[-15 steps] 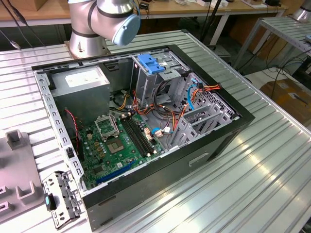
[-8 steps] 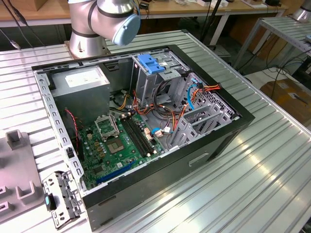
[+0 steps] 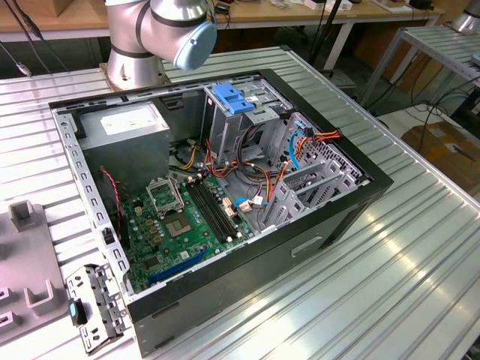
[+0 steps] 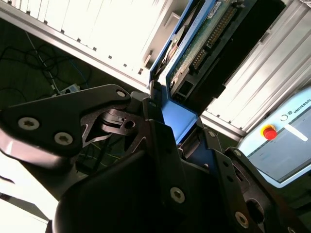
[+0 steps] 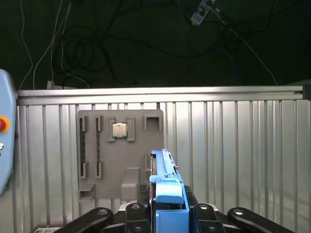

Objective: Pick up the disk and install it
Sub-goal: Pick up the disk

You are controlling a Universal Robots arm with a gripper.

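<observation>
**Disk held in the gripper, above the counter**

The ribbed metal counter (image 3: pixel 405 255) carries an open computer case (image 3: pixel 300 255), with the robot arm (image 3: pixel 161 30) mounted behind it. Inside the case sit a grey power-supply box (image 3: pixel 127 131), a green motherboard (image 3: pixel 180 217) and a bare-metal drive cage with a blue latch (image 3: pixel 232 101). A grey fixture plate (image 5: pixel 104 160) lies on the counter and holds a small square chip (image 5: pixel 119 129).

In both wrist views the gripper (image 4: pixel 177 116) is pinching the disk (image 4: pixel 199 48), its black fingers pressed onto the blue plastic rails. The disk stands edge-on, with the counter and fixture plate beyond it, so it appears to be lifted clear.

The disk looks rigid and dense, probably weighty for its size, and its metal faces look smooth. Its exposed green circuit board is likely the fragile part. The blue side rails seem the safest place to grip, though being plastic they may flex under a hard squeeze.
</observation>
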